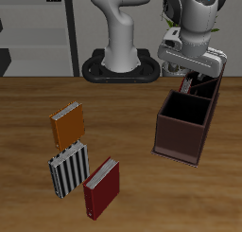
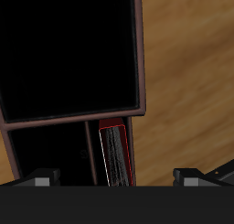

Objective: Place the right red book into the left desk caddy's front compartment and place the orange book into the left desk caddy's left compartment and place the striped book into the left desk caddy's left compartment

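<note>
**Robot arm above a desk caddy, three books lying on the table**

A wooden table (image 1: 28, 122) holds a dark reddish-brown left desk caddy (image 1: 185, 122), an open-top box with inner dividers. The gripper (image 1: 197, 82) hangs directly over the caddy's rear part, farther from the table's front edge. Its fingers (image 2: 37, 178) stand spread apart, grasping nothing.

In the wrist view, a dark red book (image 2: 114, 154) stands on edge inside a narrow compartment of the caddy, white page edges facing up, right beside the large, dark square well.

Well apart from the caddy lie three more books. The orange book (image 1: 67, 124) is farthest back. The striped book (image 1: 69, 169) lies just in front of it. A red book (image 1: 102, 188) lies beside the striped one, nearest the front edge. Nothing stands between these books and the caddy.

The arm's white base (image 1: 120, 63) stands at the table's back.
</note>
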Robot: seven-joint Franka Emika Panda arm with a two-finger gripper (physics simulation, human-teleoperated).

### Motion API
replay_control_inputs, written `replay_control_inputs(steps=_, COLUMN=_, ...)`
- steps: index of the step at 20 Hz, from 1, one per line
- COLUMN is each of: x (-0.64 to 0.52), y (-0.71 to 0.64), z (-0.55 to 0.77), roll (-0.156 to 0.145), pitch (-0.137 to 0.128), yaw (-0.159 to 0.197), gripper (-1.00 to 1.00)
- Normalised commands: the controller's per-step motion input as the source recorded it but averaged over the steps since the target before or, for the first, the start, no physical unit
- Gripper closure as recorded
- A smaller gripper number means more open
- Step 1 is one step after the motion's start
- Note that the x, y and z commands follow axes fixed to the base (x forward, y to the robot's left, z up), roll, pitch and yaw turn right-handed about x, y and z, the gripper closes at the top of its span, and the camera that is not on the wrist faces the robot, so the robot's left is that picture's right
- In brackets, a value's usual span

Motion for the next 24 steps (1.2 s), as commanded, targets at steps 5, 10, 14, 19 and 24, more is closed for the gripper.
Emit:
replay_control_inputs(steps=5, x=0.04, y=-0.22, z=0.25, roll=0.009, pitch=-0.033, yaw=0.064, gripper=-1.0)
replay_control_inputs(steps=10, x=0.11, y=-0.36, z=0.14, roll=-0.005, pitch=-0.017, yaw=0.101, gripper=-1.0)
replay_control_inputs(steps=14, x=0.16, y=-0.71, z=0.11, roll=-0.103, pitch=-0.048, yaw=0.116, gripper=-1.0)
replay_control_inputs(steps=19, x=0.1, y=-0.52, z=0.14, roll=-0.075, pitch=-0.026, yaw=0.115, gripper=-1.0)
replay_control_inputs(steps=24, x=0.01, y=-0.67, z=0.28, roll=-0.065, pitch=-0.044, yaw=0.123, gripper=-1.0)
